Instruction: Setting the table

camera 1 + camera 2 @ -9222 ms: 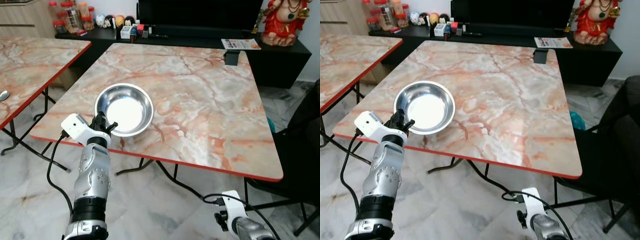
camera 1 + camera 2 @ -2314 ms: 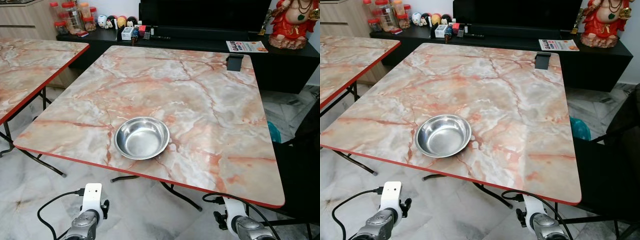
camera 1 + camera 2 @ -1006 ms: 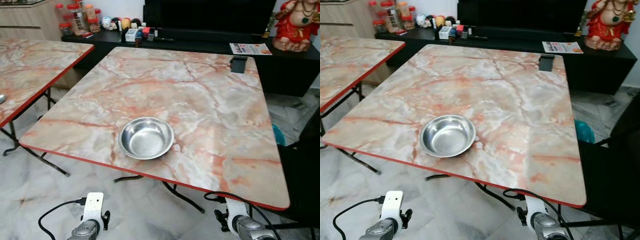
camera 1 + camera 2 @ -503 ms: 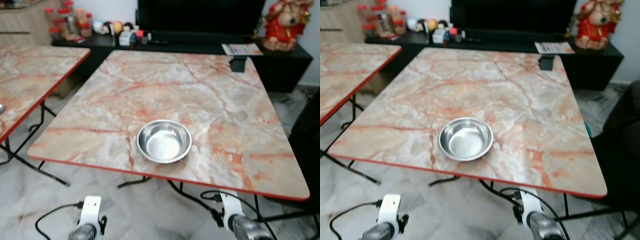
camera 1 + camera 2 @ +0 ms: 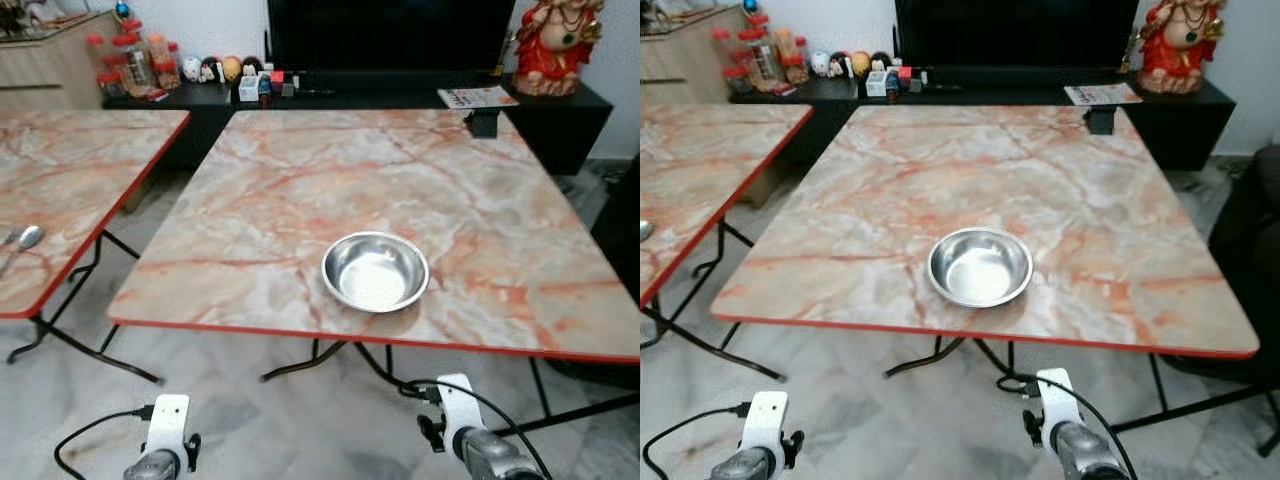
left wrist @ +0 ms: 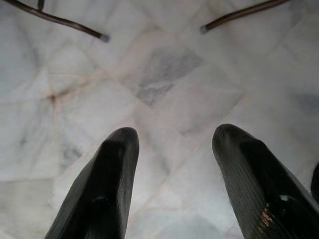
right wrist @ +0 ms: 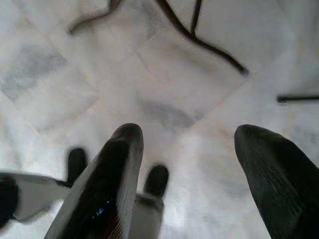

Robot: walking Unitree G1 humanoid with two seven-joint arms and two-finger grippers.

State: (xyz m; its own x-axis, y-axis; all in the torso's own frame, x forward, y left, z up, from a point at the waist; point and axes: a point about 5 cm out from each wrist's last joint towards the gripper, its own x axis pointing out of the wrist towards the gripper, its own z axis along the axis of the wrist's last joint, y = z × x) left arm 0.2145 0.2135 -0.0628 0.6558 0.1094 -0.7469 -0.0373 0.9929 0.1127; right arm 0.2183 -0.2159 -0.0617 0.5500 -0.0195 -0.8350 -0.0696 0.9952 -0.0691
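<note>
A shiny steel bowl (image 5: 376,271) sits empty on the marble-topped table (image 5: 260,210), close to its red front edge. Both arms hang low below that edge. My left gripper (image 6: 172,137) is open over the white marble floor, nothing between its black fingers (image 6: 112,174). My right gripper (image 7: 192,137) is also open over the floor, holding nothing. A spoon (image 5: 22,240) lies on a second marble table (image 5: 60,170) to the left.
A black TV cabinet (image 5: 400,100) runs along the far wall with jars, figurines, a booklet and a red statue (image 5: 555,45). A small black object (image 5: 485,122) rests on the table's far right. A dark chair (image 5: 620,230) is at the right. Metal table legs (image 7: 199,40) cross the floor.
The tables have shifted right, so the camera has moved left and pulled back; more of the left table and its spoon now show. The bowl now lies nearer the middle of the table's front edge.
</note>
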